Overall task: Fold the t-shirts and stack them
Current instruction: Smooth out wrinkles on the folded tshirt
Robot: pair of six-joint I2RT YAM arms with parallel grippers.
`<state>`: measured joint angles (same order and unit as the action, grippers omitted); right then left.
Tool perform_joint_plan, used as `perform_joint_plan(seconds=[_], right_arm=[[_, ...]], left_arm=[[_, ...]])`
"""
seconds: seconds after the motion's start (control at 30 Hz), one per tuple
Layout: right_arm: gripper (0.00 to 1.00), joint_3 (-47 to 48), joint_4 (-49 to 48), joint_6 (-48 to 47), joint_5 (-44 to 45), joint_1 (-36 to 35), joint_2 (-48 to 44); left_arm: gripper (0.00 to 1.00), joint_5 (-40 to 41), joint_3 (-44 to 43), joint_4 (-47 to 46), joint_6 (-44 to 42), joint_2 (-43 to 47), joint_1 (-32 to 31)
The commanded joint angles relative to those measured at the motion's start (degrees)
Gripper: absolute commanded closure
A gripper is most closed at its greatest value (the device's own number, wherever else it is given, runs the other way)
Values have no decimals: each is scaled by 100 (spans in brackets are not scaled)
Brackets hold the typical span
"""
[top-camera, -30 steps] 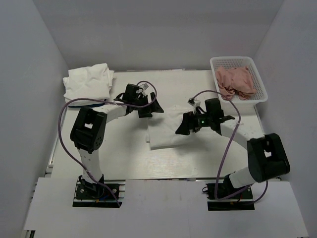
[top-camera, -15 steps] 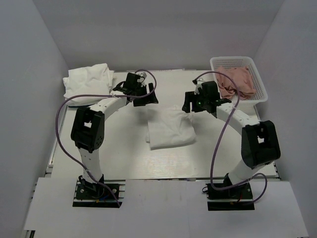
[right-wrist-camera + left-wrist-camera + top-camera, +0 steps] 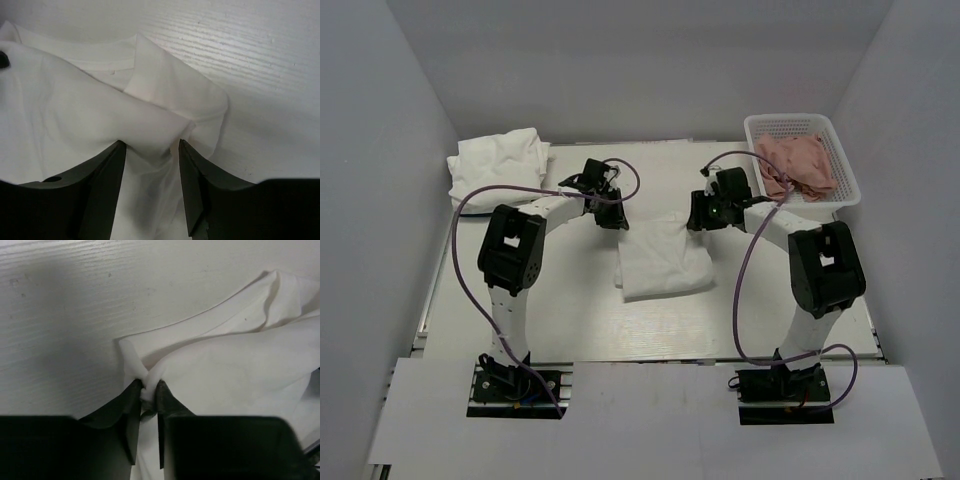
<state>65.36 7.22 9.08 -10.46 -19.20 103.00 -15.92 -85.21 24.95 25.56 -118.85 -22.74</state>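
Note:
A white t-shirt (image 3: 665, 258) lies folded into a rough rectangle in the middle of the table. My left gripper (image 3: 613, 215) is at its far left corner. In the left wrist view this gripper (image 3: 148, 386) is shut on a pinched-up corner of the t-shirt (image 3: 240, 360). My right gripper (image 3: 700, 216) is at the far right corner. In the right wrist view its jaws (image 3: 150, 145) stand apart, open, with a bunched fold of the t-shirt (image 3: 75, 100) between them, near the collar. A pile of white t-shirts (image 3: 498, 165) rests at the back left.
A white mesh basket (image 3: 842, 160) holding crumpled pink cloth (image 3: 798, 165) stands at the back right. Grey walls close in the table (image 3: 570, 300) on the left, right and back. Purple cables loop from both arms.
The right gripper moved from over the shirt's middle to its far right corner, and both grippers came down. The left jaws closed on the corner; the right jaws narrowed around a fold.

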Motion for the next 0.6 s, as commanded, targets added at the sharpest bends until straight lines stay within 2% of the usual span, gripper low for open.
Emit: perform_joint_plan(seconds=[0.0,0.07,0.1,0.17,0.3,0.43,0.57], right_arm=[[47,415,-371,6,-44,4,193],[54,521,-284,32,-70,4,255],[76,547,-248,41,-140,-5,325],[100,504,-361,41,-219,-13,169],[100,258,-494,50,-71,13,-454],[100,65,-283,50,123,39,-1087],[100,-129,-248,190,272,30,-1195]], left_arm=[[79,-183,-233,-131,-25,63,-37],[89,-183,-233,-131,-25,63,-37],[100,-183,-233,-131,-25,116,-37],[100,-253,-285,-131,-25,177,-37],[100,-324,-224,-200,-25,572,-37],[100,-394,301,-657,-25,1222,-37],[100,-394,505,-957,-25,1443,-37]])
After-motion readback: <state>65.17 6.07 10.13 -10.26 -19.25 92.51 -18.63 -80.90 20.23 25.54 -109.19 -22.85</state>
